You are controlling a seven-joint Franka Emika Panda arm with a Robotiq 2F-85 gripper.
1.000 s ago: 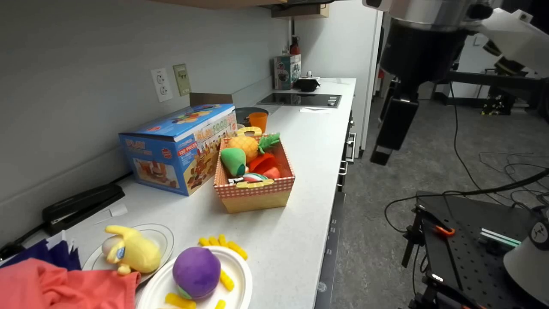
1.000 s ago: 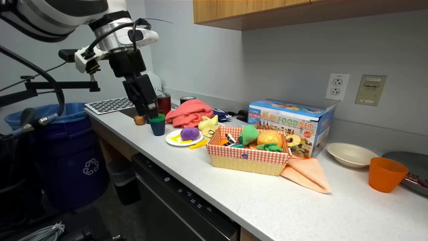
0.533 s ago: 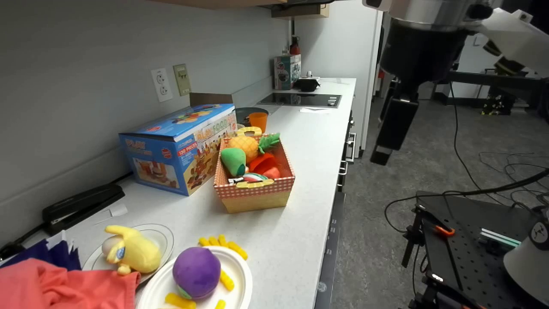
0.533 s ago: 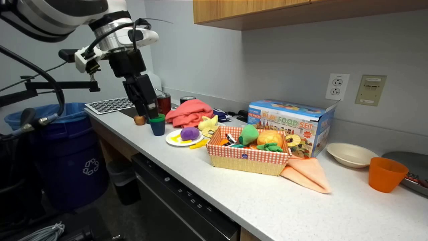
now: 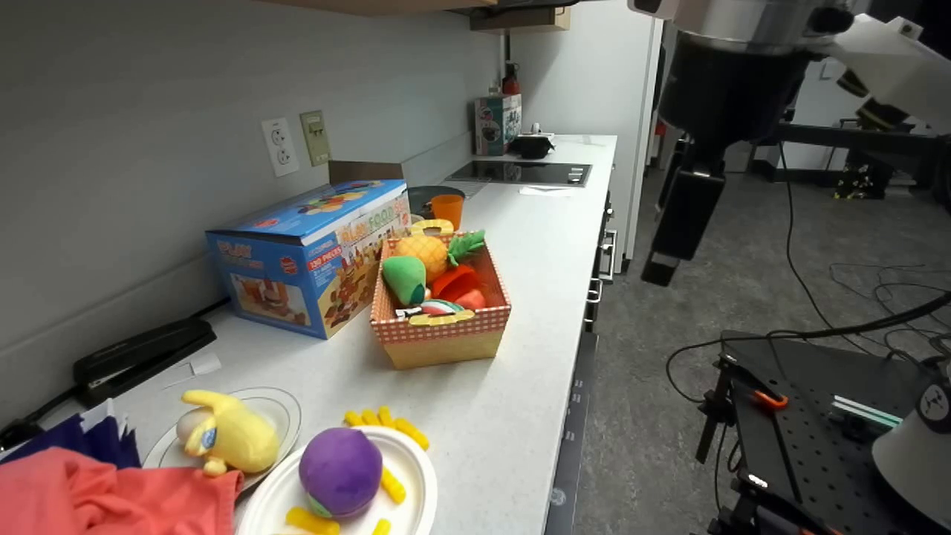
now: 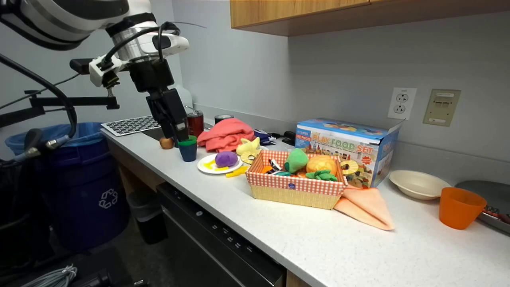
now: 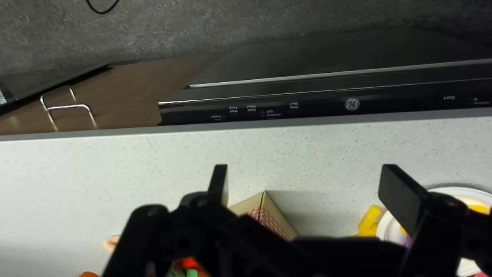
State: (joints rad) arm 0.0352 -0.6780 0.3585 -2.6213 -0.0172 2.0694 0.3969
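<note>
Wrist view shows the black fingers (image 7: 401,198) standing wide apart, nothing held between them. From their gap, the checked basket (image 7: 266,209) lies toward eight o'clock, lower, on the desk (image 7: 307,154); yellow sticks (image 7: 369,221) lie at four o'clock. In an exterior view the basket (image 5: 444,351) runs lengthwise roughly six to twelve o'clock, and the fingers hang apart from it, toward three o'clock.

In both exterior views, no change could be made out over the last second: neither the claw (image 6: 178,134) nor anything on the counter (image 6: 358,249) had visibly shifted, and if some smaller movement took place there, it was too slight to tell.
</note>
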